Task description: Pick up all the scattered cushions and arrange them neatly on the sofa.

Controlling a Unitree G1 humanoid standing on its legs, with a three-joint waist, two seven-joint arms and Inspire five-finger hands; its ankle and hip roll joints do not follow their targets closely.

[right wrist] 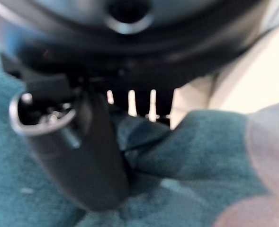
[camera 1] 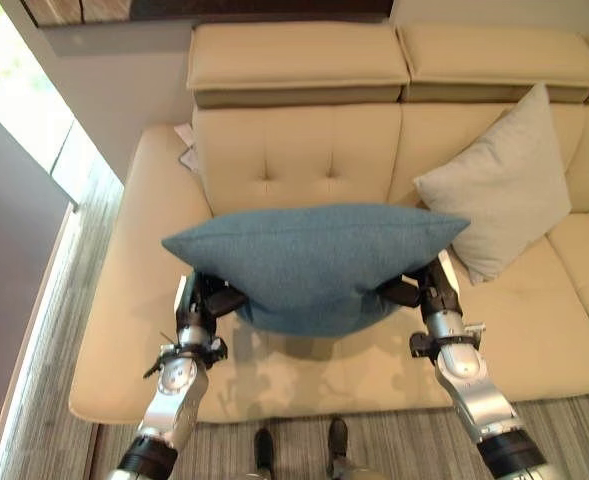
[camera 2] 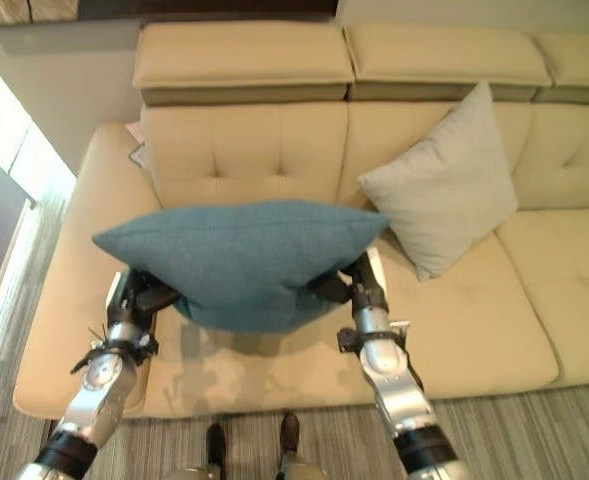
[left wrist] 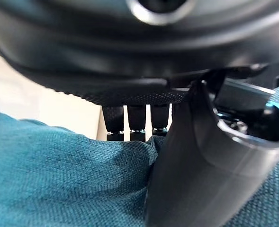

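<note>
Blue cushion point(camera 1: 314, 262), centre frame, held above the sofa point(camera 1: 534, 330) seat; left robot hand point(camera 1: 212, 300) and right robot hand point(camera 1: 414, 290) each pinch a lower corner. Lower evenly, setting it upright against the backrest beside the grey cushion point(camera 1: 504, 190).

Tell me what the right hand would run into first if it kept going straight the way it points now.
Probably the sofa's backrest. The right hand grips the blue cushion from one side and points up-view toward the sofa back; the grey cushion leans just beside that line, so depth leaves some doubt.
</note>
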